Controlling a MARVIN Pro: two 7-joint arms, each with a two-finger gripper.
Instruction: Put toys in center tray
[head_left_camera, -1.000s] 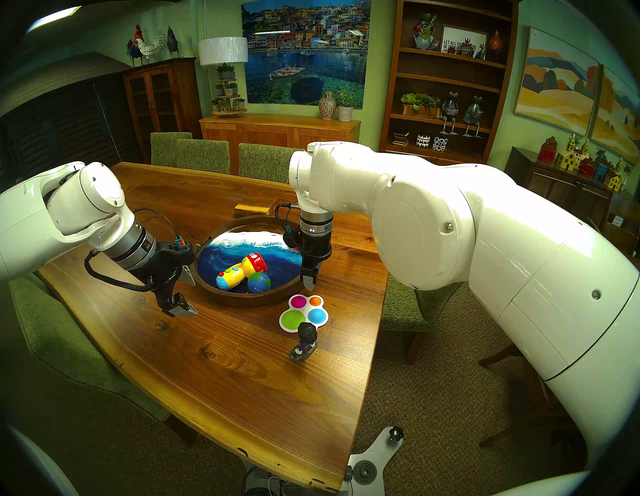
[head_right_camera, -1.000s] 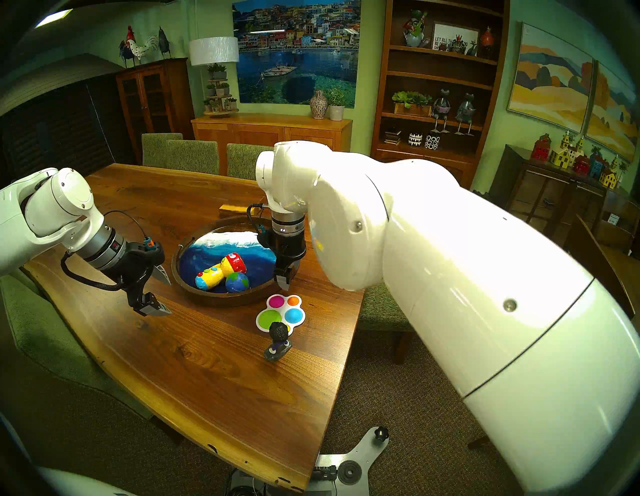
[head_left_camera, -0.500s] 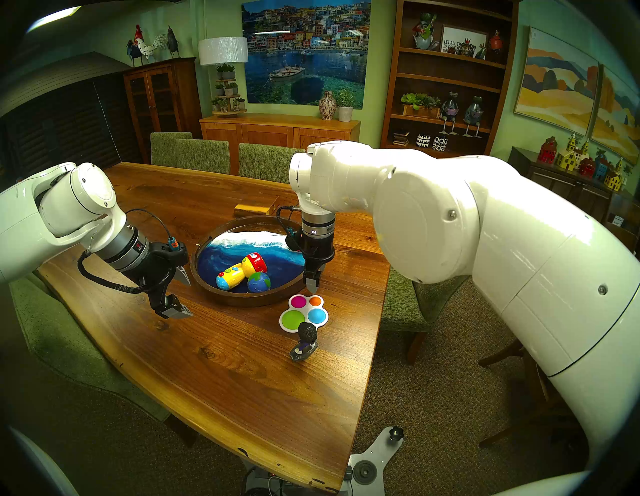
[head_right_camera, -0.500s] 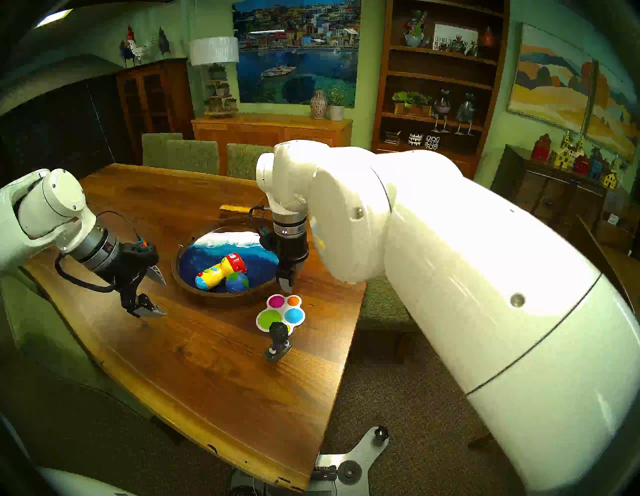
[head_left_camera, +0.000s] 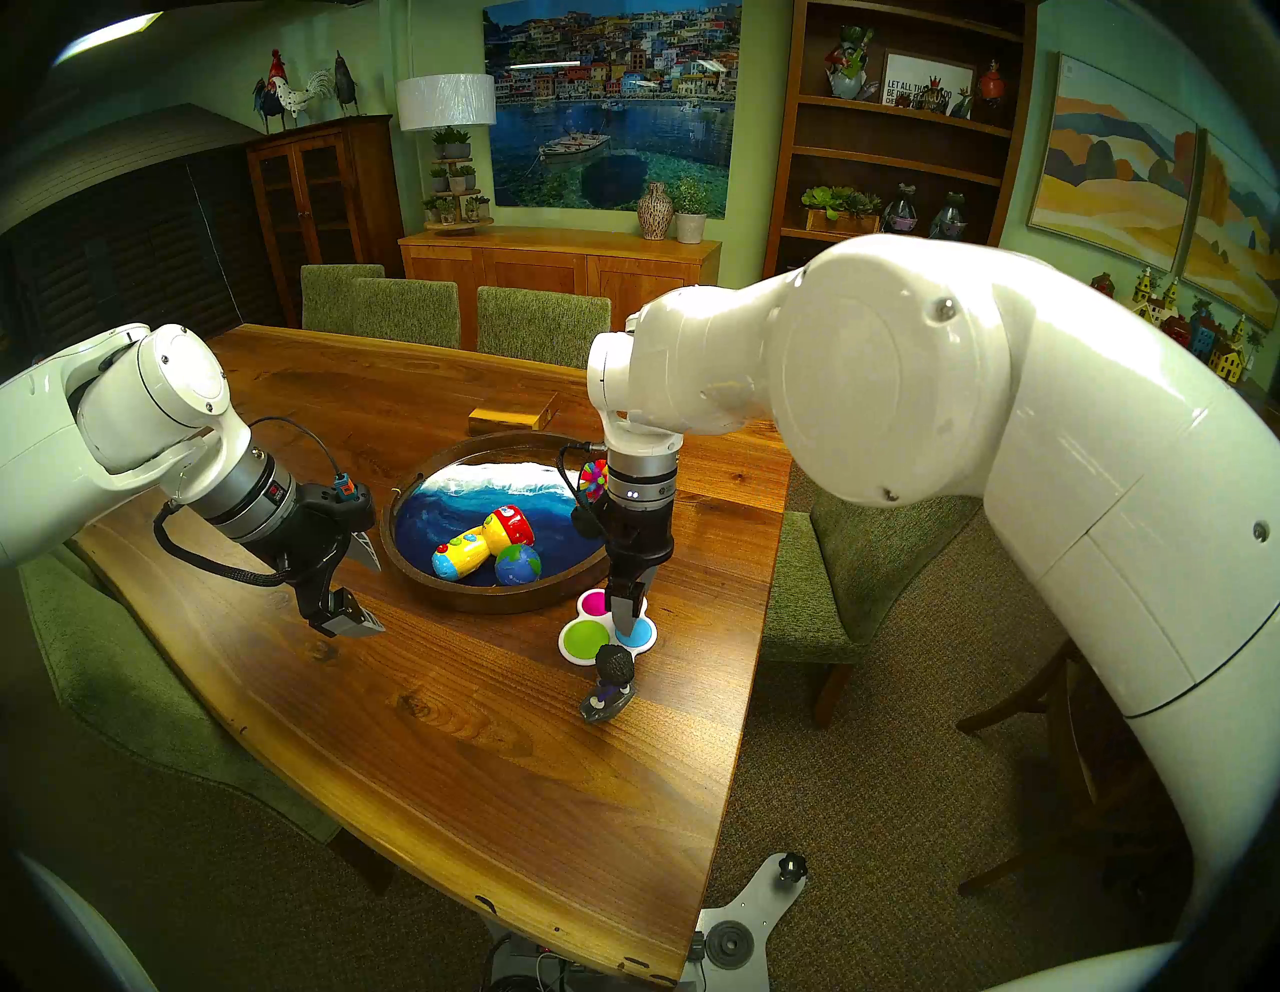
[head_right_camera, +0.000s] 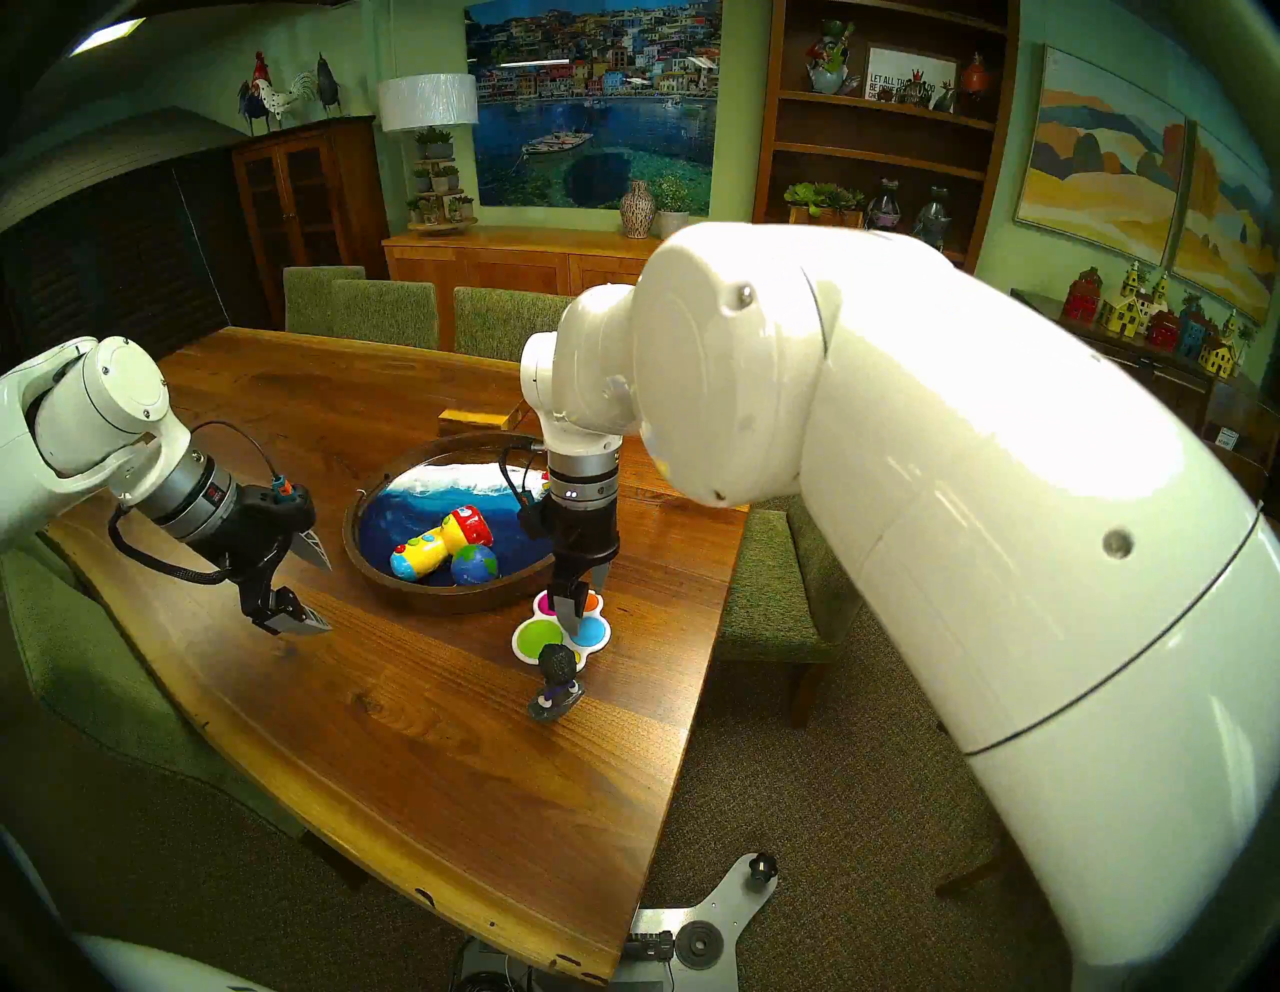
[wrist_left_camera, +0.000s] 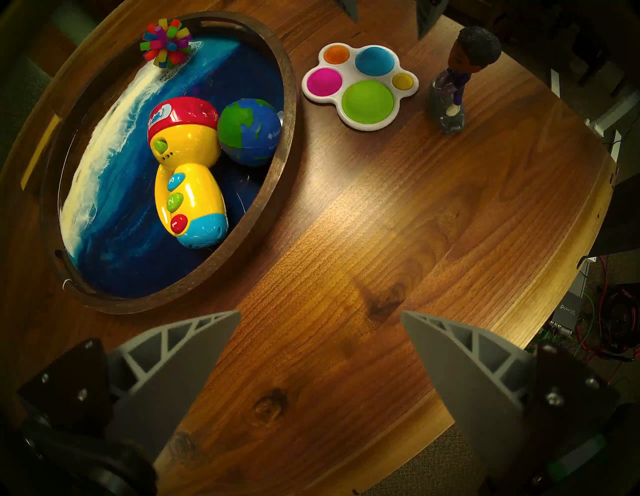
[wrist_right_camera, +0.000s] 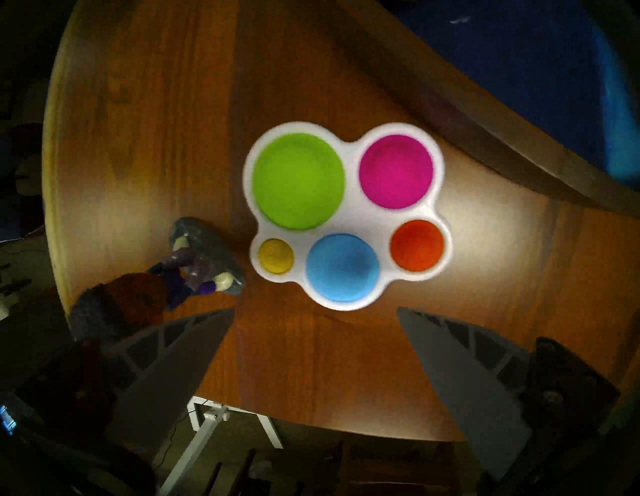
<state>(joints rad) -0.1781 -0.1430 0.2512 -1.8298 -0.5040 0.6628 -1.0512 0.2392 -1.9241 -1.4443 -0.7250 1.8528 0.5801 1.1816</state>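
- Three toys already lie in the tray (wrist_left_camera: 277, 194): the flashlight (wrist_left_camera: 187, 173), the globe (wrist_left_camera: 249, 131) touching its red head, and the spiky ball (wrist_left_camera: 165, 43) at the far rim.
- Two toys are left on the table (wrist_left_camera: 381, 242): the popper (wrist_right_camera: 346, 214), just beside the tray rim, and the figurine (wrist_left_camera: 457, 79), which stands upright next to the popper.
- The right gripper (wrist_right_camera: 315, 346) hangs above the popper with its fingers apart and holds nothing. I think the figurine is the next toy to take.
- The left gripper (wrist_left_camera: 320, 350) is also spread wide and empty, above bare wood near the tray.
- So the task seems a little more than half done.
- The popper is flat, so it may be hard to take it by the edge.
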